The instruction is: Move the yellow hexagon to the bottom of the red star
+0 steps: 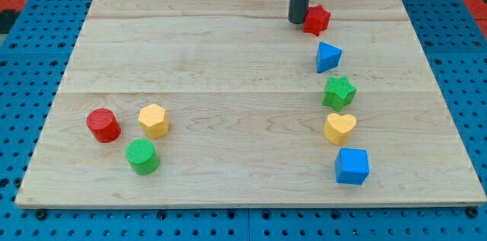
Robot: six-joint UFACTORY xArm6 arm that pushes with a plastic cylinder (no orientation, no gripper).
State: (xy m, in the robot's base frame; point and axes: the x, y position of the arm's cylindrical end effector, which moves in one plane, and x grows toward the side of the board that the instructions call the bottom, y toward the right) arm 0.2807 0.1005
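The yellow hexagon [154, 120] lies at the board's lower left, right of a red cylinder [103, 125] and just above a green cylinder [142, 156]. The red star [317, 19] lies near the view's top, right of centre. My tip [297, 20] rests on the board right against the red star's left side, far from the yellow hexagon.
Below the red star runs a column of blocks: a blue triangle [328, 57], a green star [339, 92], a yellow heart [339, 128] and a blue cube [351, 166]. The wooden board [228, 66] lies on a blue pegboard.
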